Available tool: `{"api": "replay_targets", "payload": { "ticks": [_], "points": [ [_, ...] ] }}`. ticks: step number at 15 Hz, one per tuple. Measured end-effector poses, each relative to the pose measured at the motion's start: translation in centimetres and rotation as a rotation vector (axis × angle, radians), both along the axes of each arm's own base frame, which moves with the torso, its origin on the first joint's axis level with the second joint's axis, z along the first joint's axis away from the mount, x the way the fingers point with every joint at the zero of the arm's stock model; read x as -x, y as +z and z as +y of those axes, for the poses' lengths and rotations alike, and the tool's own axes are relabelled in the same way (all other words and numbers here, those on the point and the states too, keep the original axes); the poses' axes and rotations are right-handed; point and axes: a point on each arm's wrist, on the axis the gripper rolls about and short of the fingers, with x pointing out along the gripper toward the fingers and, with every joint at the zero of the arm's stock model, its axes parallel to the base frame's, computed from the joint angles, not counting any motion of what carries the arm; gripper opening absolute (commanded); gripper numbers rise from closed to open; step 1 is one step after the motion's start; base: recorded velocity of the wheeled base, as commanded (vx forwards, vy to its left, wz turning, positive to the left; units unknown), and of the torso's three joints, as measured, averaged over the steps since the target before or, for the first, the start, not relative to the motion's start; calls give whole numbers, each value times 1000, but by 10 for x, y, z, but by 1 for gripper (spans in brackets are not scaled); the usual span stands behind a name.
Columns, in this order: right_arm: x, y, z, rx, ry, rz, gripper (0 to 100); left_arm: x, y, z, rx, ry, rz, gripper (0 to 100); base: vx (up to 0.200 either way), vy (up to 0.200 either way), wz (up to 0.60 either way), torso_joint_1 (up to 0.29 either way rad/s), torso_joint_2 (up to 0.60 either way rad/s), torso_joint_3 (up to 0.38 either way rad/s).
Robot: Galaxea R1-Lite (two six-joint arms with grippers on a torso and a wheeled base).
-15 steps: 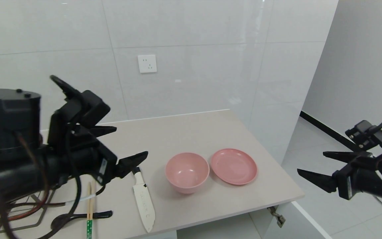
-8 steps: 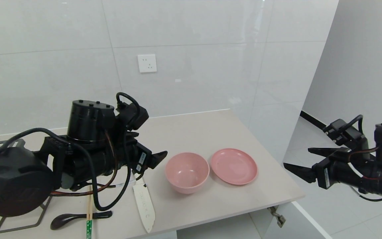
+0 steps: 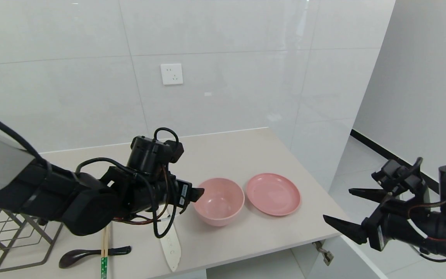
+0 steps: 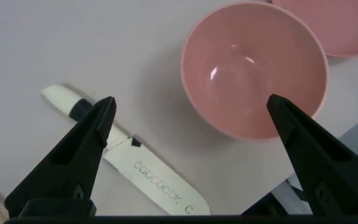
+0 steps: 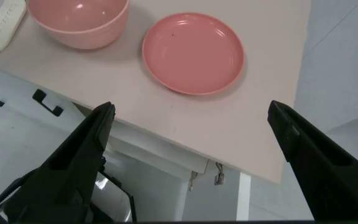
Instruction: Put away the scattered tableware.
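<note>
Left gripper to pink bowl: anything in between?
Nothing visible. The left gripper hangs open just above the pink bowl, and its near rim shows between the fingers. The knife lies flat beside the bowl, apart from it and out of the path.

The head camera is looking down over the pale beige countertop (image 3: 227, 151). Both wrist cameras are facing downward, the left closer, sharing the round pink bowl (image 4: 253, 68) beyond their jaws.
</note>
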Motion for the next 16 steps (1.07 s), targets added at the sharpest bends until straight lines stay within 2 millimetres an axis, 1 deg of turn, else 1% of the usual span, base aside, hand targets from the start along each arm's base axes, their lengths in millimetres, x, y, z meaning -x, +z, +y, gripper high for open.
{"api": "replay_targets", "payload": {
  "ticks": [3,6,10,16],
  "points": [
    [13,-5,-3,-9,6,-27,100,-11,-13,-13,32,25,40,100,0,0,0,0,0,0],
    [17,-3,-4,-9,14,-60,100,-15,-29,-23,62,58,95,100,0,0,0,0,0,0],
    [27,-2,-4,-13,28,-74,100,-29,-37,-31,72,87,94,100,0,0,0,0,0,0],
    [43,-1,-8,-9,42,-102,100,-43,-53,-37,73,109,114,100,0,0,0,0,0,0]
  ]
}}
